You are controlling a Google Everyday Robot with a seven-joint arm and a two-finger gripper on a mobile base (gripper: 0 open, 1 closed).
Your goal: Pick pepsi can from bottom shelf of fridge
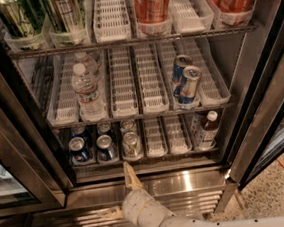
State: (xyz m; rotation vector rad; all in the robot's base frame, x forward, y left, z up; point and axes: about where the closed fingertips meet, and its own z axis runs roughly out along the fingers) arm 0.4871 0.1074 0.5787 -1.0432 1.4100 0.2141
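Two dark blue pepsi cans (79, 149) (106, 148) stand at the front left of the bottom shelf (154, 137), with a silver-grey can (131, 144) to their right and more cans behind. My gripper (120, 195) is open and empty, low in front of the fridge (188, 181). Its upper finger (130, 175) points up at the steel sill just below the silver-grey can. Its lower finger (110, 214) is off to the left. The gripper touches no can.
A dark bottle with a white cap (206, 129) stands at the bottom shelf's right. Water bottles (87, 90) and slim blue-and-silver cans (187, 83) fill the middle rack, red cola cans (151, 1) the top. The open door frame (263, 119) slants at right.
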